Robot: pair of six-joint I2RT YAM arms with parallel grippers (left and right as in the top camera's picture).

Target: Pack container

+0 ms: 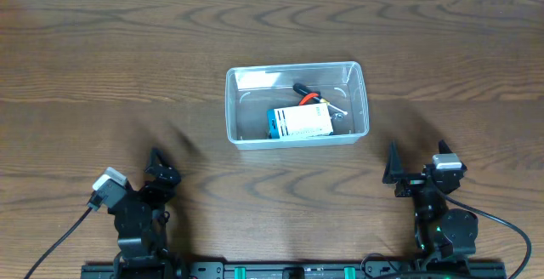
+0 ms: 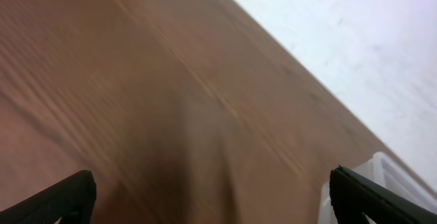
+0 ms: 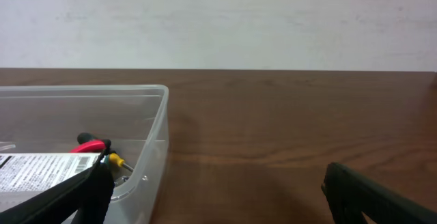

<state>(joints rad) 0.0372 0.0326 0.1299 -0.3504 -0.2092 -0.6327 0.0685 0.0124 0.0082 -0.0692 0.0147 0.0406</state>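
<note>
Container (image 1: 293, 140) on table (image 1: 102, 75), box (image 1: 302, 122) and red-handled tool (image 1: 304, 93) inside.
Left pincer (image 2: 215, 198), right pincer (image 3: 218, 197) both wide open, empty.

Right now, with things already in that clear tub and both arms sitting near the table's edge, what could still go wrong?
1. The container sits loose on the smooth table. A careless swing of the open right gripper, which faces its corner, might shove it.
2. The box and red-handled tool crowd the middle, so anything added there may land on top rather than settle flat.
</note>
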